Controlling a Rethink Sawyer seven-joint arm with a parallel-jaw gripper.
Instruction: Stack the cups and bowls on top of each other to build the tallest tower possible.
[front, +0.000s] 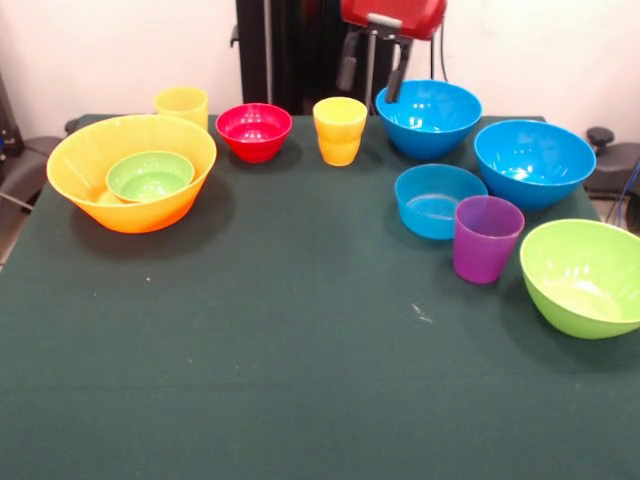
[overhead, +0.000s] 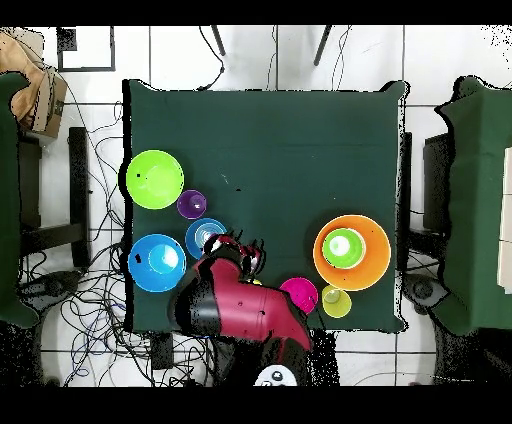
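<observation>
The tower is a huge orange-yellow bowl (front: 140, 215) (overhead: 378, 265) with a small green bowl (front: 150, 176) (overhead: 343, 247) nested inside. Behind it stands a yellow cup (front: 182, 103) (overhead: 336, 300). Along the back are a red bowl (front: 254, 130) (overhead: 299, 294), a second yellow cup (front: 340, 130) and a large blue bowl (front: 428, 118). Another large blue bowl (front: 534, 162) (overhead: 157, 262), a shallow blue bowl (front: 438, 200) (overhead: 203, 237), a purple cup (front: 486, 238) (overhead: 191, 204) and a lime green bowl (front: 585, 277) (overhead: 155, 179) sit apart. My gripper (front: 373, 75) (overhead: 240, 248) hangs open and empty, between the second yellow cup and the back blue bowl.
The green table (front: 300, 380) (overhead: 270, 140) ends close behind the back row of bowls. In the overhead view my arm (overhead: 240, 305) hides the second yellow cup and one large blue bowl. Cables and chairs surround the table.
</observation>
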